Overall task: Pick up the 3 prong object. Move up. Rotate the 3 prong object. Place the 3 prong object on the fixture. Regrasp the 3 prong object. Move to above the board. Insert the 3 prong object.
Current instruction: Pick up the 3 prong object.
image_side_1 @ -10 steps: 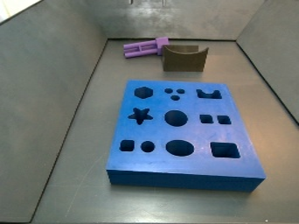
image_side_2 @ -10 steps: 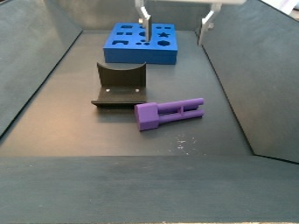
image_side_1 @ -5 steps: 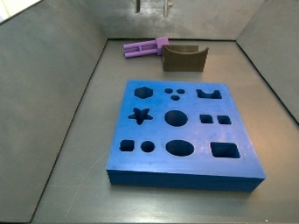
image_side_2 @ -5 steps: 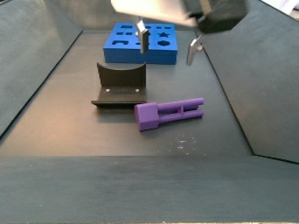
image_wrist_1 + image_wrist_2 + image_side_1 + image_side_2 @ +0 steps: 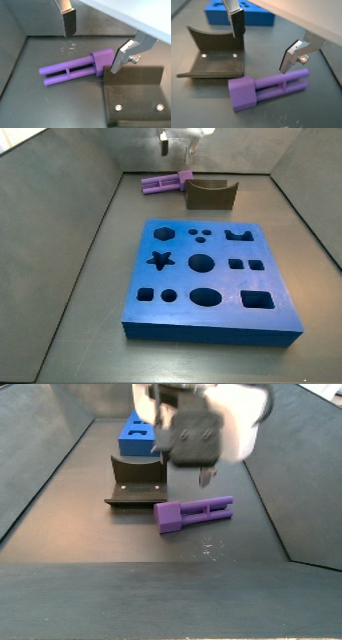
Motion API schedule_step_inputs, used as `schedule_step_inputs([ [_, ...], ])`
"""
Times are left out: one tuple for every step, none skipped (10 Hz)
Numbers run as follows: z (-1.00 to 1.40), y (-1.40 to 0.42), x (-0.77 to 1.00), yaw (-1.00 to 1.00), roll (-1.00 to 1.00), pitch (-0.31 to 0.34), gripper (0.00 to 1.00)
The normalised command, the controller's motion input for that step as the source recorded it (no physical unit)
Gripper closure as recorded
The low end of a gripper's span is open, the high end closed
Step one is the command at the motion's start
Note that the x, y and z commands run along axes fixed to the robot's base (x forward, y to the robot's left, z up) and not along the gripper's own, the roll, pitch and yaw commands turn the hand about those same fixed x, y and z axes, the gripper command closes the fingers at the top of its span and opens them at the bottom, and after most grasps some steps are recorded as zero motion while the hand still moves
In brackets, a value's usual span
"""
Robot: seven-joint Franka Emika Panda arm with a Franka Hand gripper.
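Note:
The 3 prong object (image 5: 72, 70) is a light-purple piece lying flat on the dark floor, next to the fixture (image 5: 137, 100). It shows in both wrist views and both side views (image 5: 268, 90) (image 5: 166, 182) (image 5: 194, 512). My gripper (image 5: 93, 45) hangs open above the blocky base of the piece, with nothing between its fingers (image 5: 236, 22). In a side view the gripper (image 5: 183, 472) is blurred, above the piece and the fixture (image 5: 136, 479). The blue board (image 5: 207, 278) with dark cut-outs lies apart from both.
Grey walls enclose the floor on the sides. The fixture (image 5: 210, 194) stands right beside the purple piece, between it and the board (image 5: 241, 15). In a side view my arm hides part of the board (image 5: 134, 436).
My gripper has come down from the top of the scene to just above the 3 prong object. The piece, fixture and board have not moved.

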Motion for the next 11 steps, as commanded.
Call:
schedule_step_inputs([
  [-0.6,0.17,0.0,-0.85,0.05,0.12,0.0],
  [-0.66,0.15,0.0,-0.84,0.08,0.163,0.0],
  [-0.54,0.04,-0.05,-0.84,0.11,0.149,0.0],
  [-0.49,0.09,0.0,-0.8,0.09,0.137,0.0],
  [-0.43,0.19,0.0,-0.77,0.05,0.084,0.0],
  [-0.45,0.19,0.0,-0.51,0.1,0.079,0.0],
  [-0.38,0.11,0.0,-0.25,0.08,0.026,0.0],
  [-0.3,0.02,0.0,-0.07,0.03,0.0,0.0],
  [-0.26,0.0,0.0,0.0,0.04,0.0,0.0],
  [-0.24,0.0,-0.01,0.0,0.11,0.034,0.0],
  [-0.34,0.0,-0.06,0.0,0.05,0.0,0.0],
])
